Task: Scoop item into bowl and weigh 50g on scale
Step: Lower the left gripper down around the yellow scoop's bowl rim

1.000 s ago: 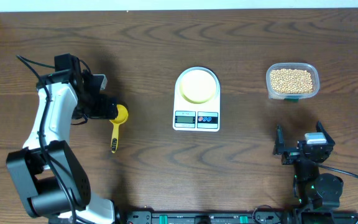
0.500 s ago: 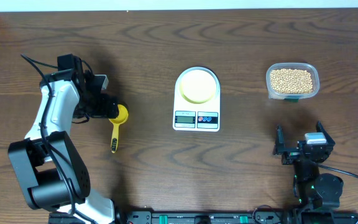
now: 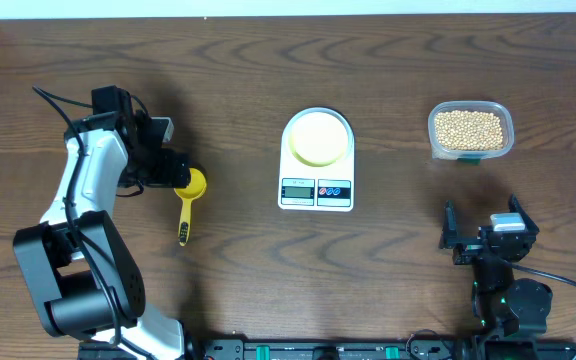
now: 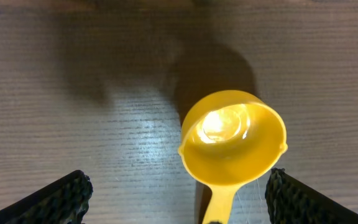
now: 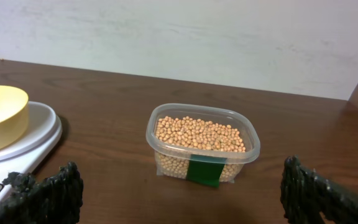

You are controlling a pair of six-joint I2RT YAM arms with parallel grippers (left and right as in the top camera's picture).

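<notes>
Barely begun: pale-yellow bowl (image 3: 318,137) sat empty on white digital scale (image 3: 316,190); tan beans (image 5: 197,134) untouched in clear plastic container (image 5: 236,167); yellow scoop (image 4: 232,140) lay unheld under wide left fingers (image 4: 55,199); right fingers (image 5: 42,193) wide.

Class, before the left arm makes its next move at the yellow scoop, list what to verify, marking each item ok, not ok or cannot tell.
1. The left gripper is open: ok, its jaws stand wide either side of the scoop.
2. The scoop is empty and lies on the table: ok.
3. The bowl sits on the scale: ok, it looks empty.
4. The display reads zero: cannot tell, too small.
5. The beans are reachable in the clear container: ok, no lid.
6. The right gripper is open, apart from the container: ok.
</notes>
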